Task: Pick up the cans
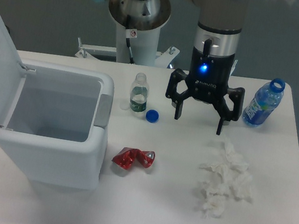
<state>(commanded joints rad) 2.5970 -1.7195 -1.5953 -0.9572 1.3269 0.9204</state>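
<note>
Item: crushed shiny red metal can w/ silver ends [133, 159], lying on white table [155, 216] just beside the white plastic lidded bin [49, 129]. Status: not yet picked; approach, grasp, lift all left. Black two-finger gripper [199, 120]: fingers spread wide, empty, touching nothing, well apart from can.

Shiny red can [133, 159], black claw [198, 123] with blue light, white bin [46, 146], blue bottle cap [152, 115], white crumpled tissue [224, 182]

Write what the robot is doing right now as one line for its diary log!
phase: before pickup | gripper: open, empty, above table | red can: crushed, on table beside bin, untouched | bin lid: open
</note>
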